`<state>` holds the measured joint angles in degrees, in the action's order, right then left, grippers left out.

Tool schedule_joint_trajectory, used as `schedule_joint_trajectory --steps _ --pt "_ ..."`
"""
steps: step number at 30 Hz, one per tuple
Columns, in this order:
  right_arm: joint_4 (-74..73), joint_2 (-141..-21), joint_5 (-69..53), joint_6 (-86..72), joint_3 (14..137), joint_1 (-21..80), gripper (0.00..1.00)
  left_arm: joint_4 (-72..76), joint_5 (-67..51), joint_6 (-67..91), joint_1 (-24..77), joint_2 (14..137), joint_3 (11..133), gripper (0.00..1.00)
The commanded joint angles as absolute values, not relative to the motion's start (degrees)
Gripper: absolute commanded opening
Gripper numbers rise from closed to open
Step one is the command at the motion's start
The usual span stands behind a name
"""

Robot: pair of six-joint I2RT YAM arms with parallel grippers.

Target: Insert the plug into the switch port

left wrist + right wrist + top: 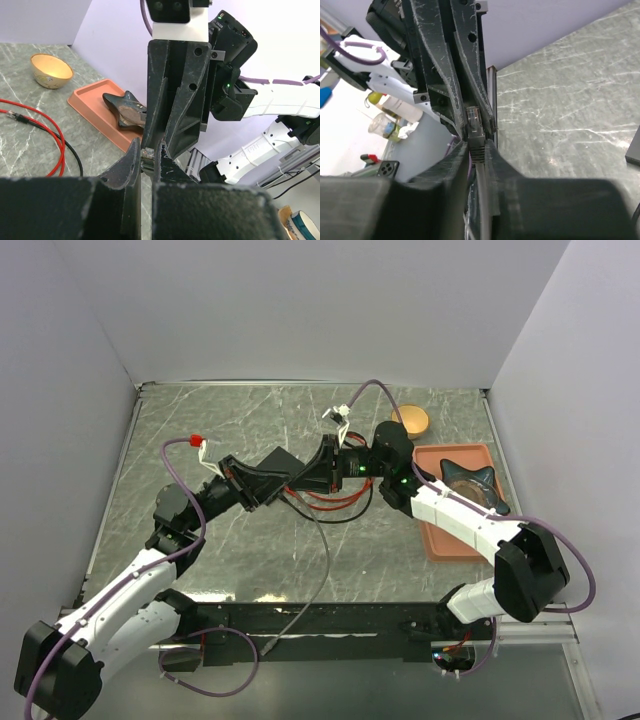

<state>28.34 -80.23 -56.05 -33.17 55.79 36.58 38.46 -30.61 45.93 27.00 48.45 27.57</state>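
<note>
1. Right wrist view: the clear plastic plug (473,119) on its grey cable is raised off the table. The right end effector (478,145) is nearly closed, its fingers pressed to both sides of the grey boot.
2. Left wrist view adds the other side: the left end effector (148,160) is fully closed, pinching the plug's clear tip.
3. The top external view places the flat black rectangular switch box (283,462). It lies on the grey marble table (200,430), just beside the two meeting end effectors. No view shows its ports.
4. Judged step: a mid-air handover or re-grip, with insertion not yet begun.
5. Next, one end effector should let go. The other must then turn the plug's tip square to a port and push straight in.
</note>
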Motion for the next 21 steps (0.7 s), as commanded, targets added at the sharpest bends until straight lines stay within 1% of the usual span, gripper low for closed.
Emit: schedule_joint_trajectory --steps 1,2,7,10,15,16,21 --pt "32.78 -79.98 -57.48 -33.66 56.16 36.56 0.19 39.72 -30.67 44.91 27.16 47.64 29.62 0.01" --pt "32.78 -80.24 -57.65 -33.84 56.25 36.56 0.22 39.81 -30.59 45.00 27.25 47.64 29.62 0.01" --pt "33.84 -80.77 -58.71 -34.37 56.25 36.56 0.23 40.34 -30.94 45.26 27.25 47.90 29.53 0.01" --pt "34.10 -81.12 -59.41 -34.72 56.25 36.56 0.29 40.52 -30.85 45.35 27.25 47.81 29.44 0.01" --pt "34.36 -81.30 -59.85 -34.80 56.25 36.56 0.33 40.34 -30.67 45.35 27.25 47.64 29.44 0.01" --pt "34.45 -81.30 -60.11 -34.89 56.16 36.65 0.37 40.34 -30.85 45.26 27.25 47.72 29.53 0.01" --pt "34.45 -81.39 -60.56 -34.98 55.99 36.56 0.36 40.34 -30.50 45.35 27.25 47.37 29.36 0.01"
